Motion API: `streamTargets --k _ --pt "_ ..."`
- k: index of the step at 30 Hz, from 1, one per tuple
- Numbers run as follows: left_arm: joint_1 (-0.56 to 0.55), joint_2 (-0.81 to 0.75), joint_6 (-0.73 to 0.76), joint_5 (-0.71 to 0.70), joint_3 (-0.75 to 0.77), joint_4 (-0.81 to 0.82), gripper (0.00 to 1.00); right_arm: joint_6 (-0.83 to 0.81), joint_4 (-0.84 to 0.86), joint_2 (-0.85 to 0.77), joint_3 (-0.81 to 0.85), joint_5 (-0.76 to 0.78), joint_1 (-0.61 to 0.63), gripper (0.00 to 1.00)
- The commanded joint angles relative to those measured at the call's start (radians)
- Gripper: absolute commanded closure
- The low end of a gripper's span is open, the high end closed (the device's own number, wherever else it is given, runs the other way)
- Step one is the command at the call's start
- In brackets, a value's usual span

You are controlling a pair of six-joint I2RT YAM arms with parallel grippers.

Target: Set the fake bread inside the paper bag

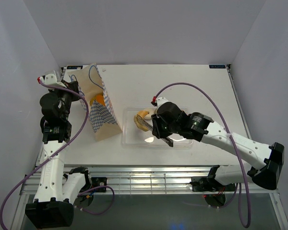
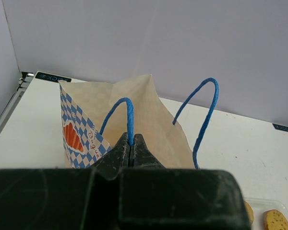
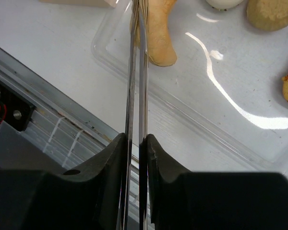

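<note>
1. The left gripper (image 2: 131, 146) has its jaws pressed together on the blue cord handle (image 2: 129, 117) of the paper bag (image 2: 151, 120), which stands open beside the clear tray (image 1: 129, 139).
2. The right gripper (image 3: 137, 141) squeezes metal tongs (image 3: 132, 86); their tips seem to clamp the golden-tan crescent (image 3: 158, 38) in the tray.

Top view: high, behind arm bases, looks down and toward far wall, whole table (image 1: 182, 81) in frame, distant.
Left wrist view: low, close, faces far wall over left gripper (image 2: 132, 141); paper bag (image 2: 153, 120) top fills centre.
Right wrist view: very close, steeply down past right gripper (image 3: 136, 139) along metal tongs (image 3: 138, 72) onto clear tray (image 3: 206, 96).
Shared: tray in all three; bag in top and left wrist.
</note>
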Motion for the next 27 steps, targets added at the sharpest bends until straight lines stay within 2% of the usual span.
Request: streamTargets --k 1,9,21,27 --pt "0.002 -0.017 -0.004 -0.015 0.014 0.002 1.0 -0.01 -0.01 -0.059 0.094 0.017 0.0 0.92" --pt "0.002 -0.035 -0.003 -0.071 0.014 -0.008 1.0 -0.114 0.007 -0.092 0.244 -0.097 0.0 0.92" --pt "0.0 -0.051 -0.001 -0.12 0.009 -0.003 1.0 -0.258 0.027 0.054 0.589 -0.232 0.002 0.92" --pt "0.002 -0.051 -0.004 -0.12 0.008 -0.003 1.0 -0.283 0.074 0.131 0.7 -0.281 0.002 0.92"
